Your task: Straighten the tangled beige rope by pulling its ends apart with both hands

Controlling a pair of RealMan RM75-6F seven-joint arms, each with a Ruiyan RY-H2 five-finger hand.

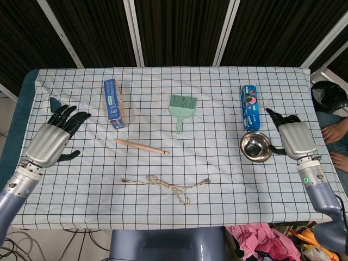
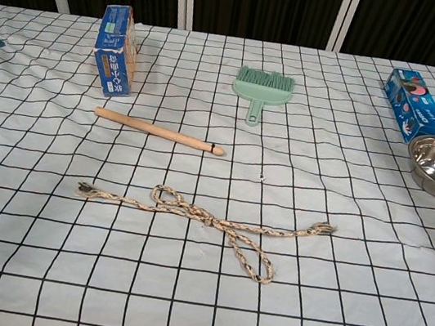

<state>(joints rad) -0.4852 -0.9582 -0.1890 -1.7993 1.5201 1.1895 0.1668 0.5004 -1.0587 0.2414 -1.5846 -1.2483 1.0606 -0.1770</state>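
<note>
Rope (image 2: 207, 221) is lying tangled at lower centre, w/ dowel (image 2: 159, 131) above it. Left hand (image 1: 51, 141) and right hand (image 1: 295, 138), at frame edges, are being held spread, empty; bowl (image 1: 255, 146) is sitting beside right hand.

A table (image 1: 217, 212) covered in a white cloth with a black grid carries a blue box (image 1: 114, 103) standing at the far left, with a wooden stick (image 1: 142, 146) lying on a slant just in front of it. Near the middle of the far side lies a green hand brush (image 1: 181, 107), bristles pointing away and handle toward the near edge. At the right a blue packet (image 1: 249, 106) lies flat, and a steel bowl (image 1: 256, 147) sits just in front of it.
</note>
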